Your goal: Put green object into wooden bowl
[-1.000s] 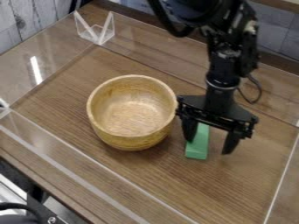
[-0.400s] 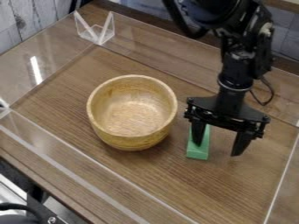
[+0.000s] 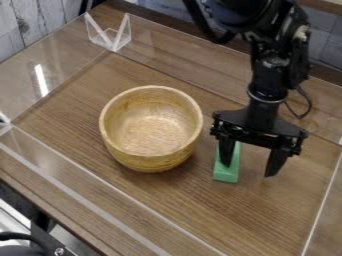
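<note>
Hand (image 3: 253,156) spread wide, straddling green object (image 3: 227,166) beside wooden bowl (image 3: 151,127).

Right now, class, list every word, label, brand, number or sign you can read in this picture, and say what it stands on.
None: no readable text anywhere in the view.
The wooden bowl shows only grain.
The green object is plain.
The black arm and its tool bear no legible marks.
The table carries no label or sign.
</note>
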`<state>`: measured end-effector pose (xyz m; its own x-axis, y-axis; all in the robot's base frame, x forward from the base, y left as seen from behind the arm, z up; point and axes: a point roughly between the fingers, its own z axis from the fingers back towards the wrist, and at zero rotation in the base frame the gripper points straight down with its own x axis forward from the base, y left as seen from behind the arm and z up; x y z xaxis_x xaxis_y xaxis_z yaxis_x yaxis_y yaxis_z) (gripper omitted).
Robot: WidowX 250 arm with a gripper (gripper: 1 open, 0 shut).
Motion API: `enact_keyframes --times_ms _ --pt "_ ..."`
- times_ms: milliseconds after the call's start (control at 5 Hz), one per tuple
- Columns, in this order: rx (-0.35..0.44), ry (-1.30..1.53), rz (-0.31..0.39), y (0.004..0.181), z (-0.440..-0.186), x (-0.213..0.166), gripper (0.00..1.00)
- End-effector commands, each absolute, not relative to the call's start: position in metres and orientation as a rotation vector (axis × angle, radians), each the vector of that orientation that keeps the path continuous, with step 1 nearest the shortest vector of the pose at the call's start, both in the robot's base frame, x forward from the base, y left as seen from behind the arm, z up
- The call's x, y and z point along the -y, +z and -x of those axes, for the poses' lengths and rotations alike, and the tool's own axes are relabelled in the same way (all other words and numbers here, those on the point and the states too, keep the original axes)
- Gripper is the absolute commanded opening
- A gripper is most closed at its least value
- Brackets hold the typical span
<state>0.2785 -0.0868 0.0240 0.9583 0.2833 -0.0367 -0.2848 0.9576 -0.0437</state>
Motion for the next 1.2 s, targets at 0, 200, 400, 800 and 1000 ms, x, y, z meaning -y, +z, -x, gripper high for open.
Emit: enact_keyframes --times_ms 0,200,400,800,1000 --pt "-0.051 0.351 0.042 0.007 -0.279 0.076 1.0" --pt "-0.054 0.402 0.037 0.003 -0.281 0.068 1.0" --pt "-0.06 0.418 0.024 0.0 -0.281 0.064 1.0" --pt "-0.073 0.397 -0.004 -0.005 -0.271 0.06 1.0" --pt "-0.079 0.39 -0.019 -0.006 -0.268 0.06 1.0"
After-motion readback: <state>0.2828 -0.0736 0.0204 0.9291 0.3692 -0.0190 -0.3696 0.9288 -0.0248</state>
